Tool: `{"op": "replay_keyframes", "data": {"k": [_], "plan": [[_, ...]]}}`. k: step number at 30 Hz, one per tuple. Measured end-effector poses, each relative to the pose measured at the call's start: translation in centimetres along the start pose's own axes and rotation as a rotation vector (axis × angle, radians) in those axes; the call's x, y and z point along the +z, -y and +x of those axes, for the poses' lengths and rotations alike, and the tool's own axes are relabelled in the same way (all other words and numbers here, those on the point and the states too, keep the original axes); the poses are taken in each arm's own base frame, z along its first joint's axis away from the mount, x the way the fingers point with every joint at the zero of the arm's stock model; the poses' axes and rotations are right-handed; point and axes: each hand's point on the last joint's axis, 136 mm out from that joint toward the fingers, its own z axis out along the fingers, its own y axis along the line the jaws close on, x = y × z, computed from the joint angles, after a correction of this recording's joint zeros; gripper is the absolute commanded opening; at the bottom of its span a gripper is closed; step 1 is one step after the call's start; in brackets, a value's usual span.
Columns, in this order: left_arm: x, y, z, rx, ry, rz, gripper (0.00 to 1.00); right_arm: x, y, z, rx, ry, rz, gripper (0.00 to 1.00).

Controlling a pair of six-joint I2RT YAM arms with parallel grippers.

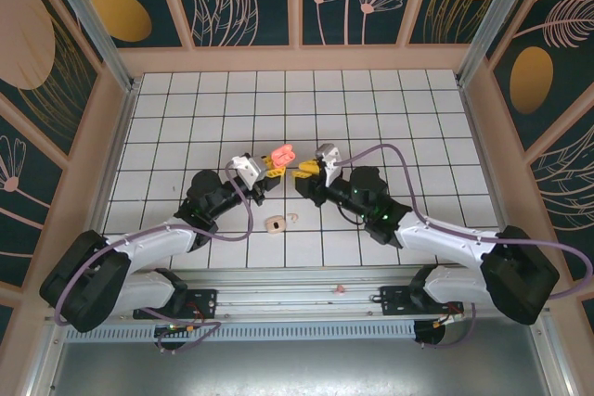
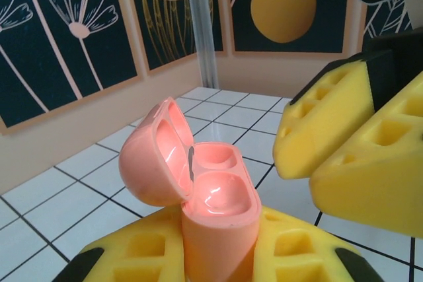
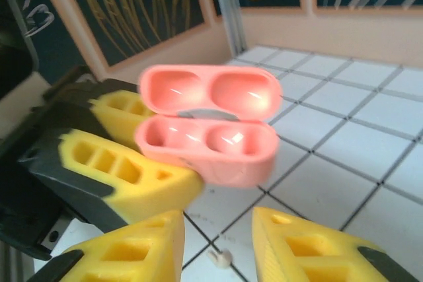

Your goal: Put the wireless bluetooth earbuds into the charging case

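- Left gripper (image 2: 218, 252) is clamped tight on the lower body of the coral-pink charging case (image 2: 211, 196), yellow pads pressing it from both sides at the bottom centre of the left wrist view.
- The lid (image 2: 155, 156) is flipped back to the left, and both sockets look empty and glossy.
- Right gripper (image 3: 218, 236) sits at the bottom edge of the right wrist view with its fingers parted and nothing between them.
- From above, the case hangs just above the middle of the tiled table (image 1: 371, 99), between the two grippers.
- One cream earbud (image 3: 220, 257) lies on the tiles low in the right wrist view, in the gap under the right fingers. Seen from above it is just right of a larger cream piece (image 1: 275, 223), below centre.
- A small pink speck (image 1: 340, 288) rests on the near rail at lower centre, too small to identify.
- Handling call: the bud looks feather-light, hard and smooth, so it is likely to squirt out of a heavy pinch or roll away.
- Best hold, I'd say, is a gentle pinch across the rounded head, leaving the stem free to drop into a socket.
- The case looks rigid and slick, and its hinge seems the weak point, so pressing on the lid looks risky.
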Motion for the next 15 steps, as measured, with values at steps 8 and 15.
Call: {"op": "replay_keyframes", "data": {"k": [8, 15], "plan": [[0.0, -0.3, 0.3, -0.032, -0.010, -0.021, 0.02, -2.2, 1.8, 0.8, 0.242, -0.137, 0.149, 0.35], [-0.1, -0.3, 0.8, -0.048, -0.033, -0.023, 0.02, -5.1, 2.2, 4.9, 0.497, -0.379, 0.317, 0.37]]}}
